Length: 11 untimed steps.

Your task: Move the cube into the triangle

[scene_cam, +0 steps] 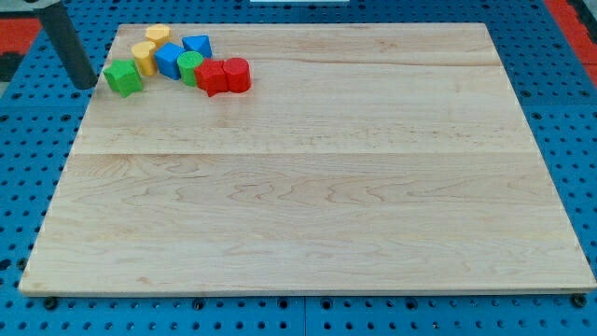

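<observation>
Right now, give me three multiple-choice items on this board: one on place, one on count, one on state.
1. Where do the blocks sit?
A. the view's top left
B. the view's bottom right
C. the centre

2. How many red blocks?
A. none
B. two
C. five

3. My tip is:
A. among the red blocks
B. left of the green block, at the board's edge
C. out of view

Answers:
1 A, all cluster there around the blue cube.
2 B, two red blocks lie side by side.
3 B, my tip stands left of the green block.
</observation>
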Each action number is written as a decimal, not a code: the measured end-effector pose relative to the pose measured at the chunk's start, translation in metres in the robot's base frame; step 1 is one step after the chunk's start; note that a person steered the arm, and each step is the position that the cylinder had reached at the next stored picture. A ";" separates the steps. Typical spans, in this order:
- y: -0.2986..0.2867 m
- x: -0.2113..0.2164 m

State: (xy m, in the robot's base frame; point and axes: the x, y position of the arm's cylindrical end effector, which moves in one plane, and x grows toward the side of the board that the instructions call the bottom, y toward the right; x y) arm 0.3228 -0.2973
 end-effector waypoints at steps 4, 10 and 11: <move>0.038 -0.009; 0.120 -0.050; 0.133 -0.050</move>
